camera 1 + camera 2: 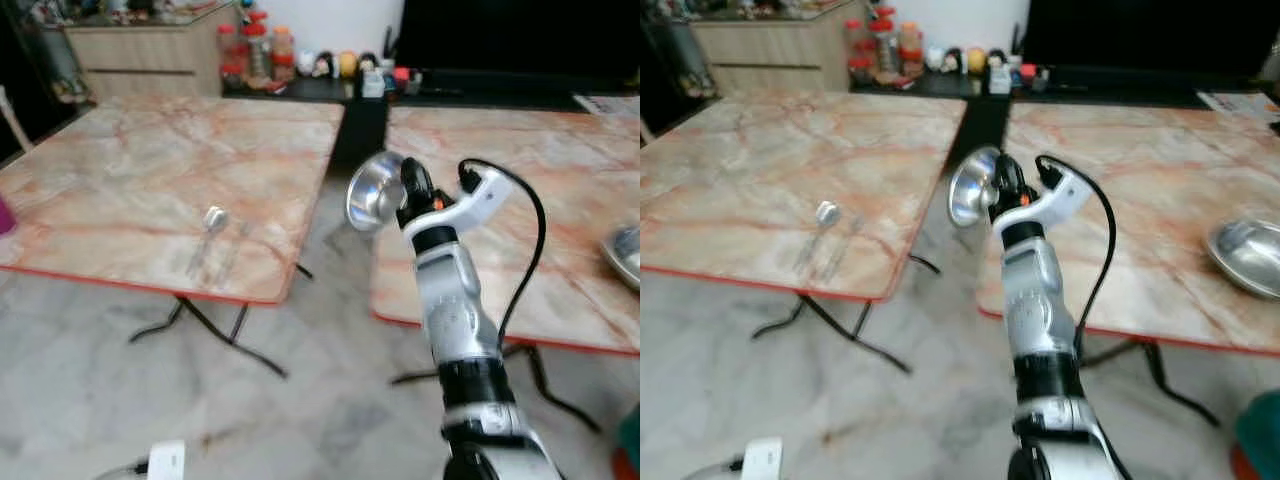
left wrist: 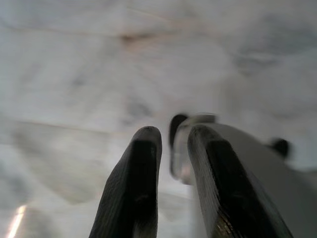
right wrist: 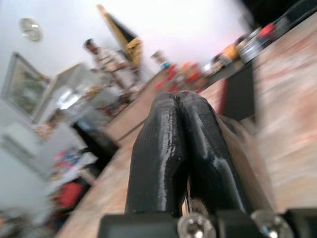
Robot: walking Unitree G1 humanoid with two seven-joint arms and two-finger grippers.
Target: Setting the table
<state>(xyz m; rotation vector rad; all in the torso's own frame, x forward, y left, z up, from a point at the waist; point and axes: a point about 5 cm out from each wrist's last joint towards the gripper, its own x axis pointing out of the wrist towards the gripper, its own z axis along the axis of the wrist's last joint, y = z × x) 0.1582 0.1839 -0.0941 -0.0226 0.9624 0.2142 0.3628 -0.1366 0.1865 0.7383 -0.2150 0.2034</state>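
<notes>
steel bowl (image 1: 375,192) is held up in the air by the right gripper (image 1: 412,190), over the gap between the two marble benches. its fingers (image 3: 183,148) are pressed together on the rim of the bowl. spoon (image 1: 210,228) and fork (image 1: 236,243) lie side by side on the left bench (image 1: 150,170). second steel bowl (image 1: 1248,255) rests on the right bench (image 1: 1140,170). left gripper (image 2: 171,183) hangs over the floor (image 2: 74,74), fingers slightly apart and holding nothing.

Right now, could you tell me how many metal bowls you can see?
2. One metal bowl is held on edge in the right hand, in the gap between the two tables. The other bowl rests on the right table, near its front edge.
</notes>
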